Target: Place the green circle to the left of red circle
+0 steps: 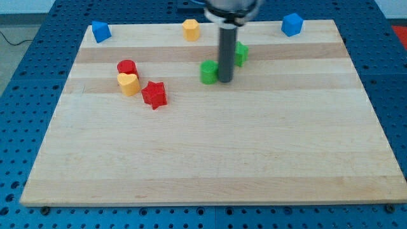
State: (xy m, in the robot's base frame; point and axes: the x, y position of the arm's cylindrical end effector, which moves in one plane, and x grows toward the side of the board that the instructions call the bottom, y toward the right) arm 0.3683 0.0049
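The green circle [208,72] stands near the board's upper middle. My tip [226,81] is right beside it, on its right, touching or nearly touching. The red circle [127,67] stands at the view's left, well to the left of the green circle. A yellow heart-shaped block [128,83] sits just below the red circle, touching it. A red star [154,95] lies to the lower right of the yellow block.
A second green block [241,54] sits behind the rod, at its upper right. A yellow block [191,29] is at the top middle. Blue blocks sit at the top left corner [100,31] and the top right [292,24]. The wooden board [210,159] lies on a blue perforated table.
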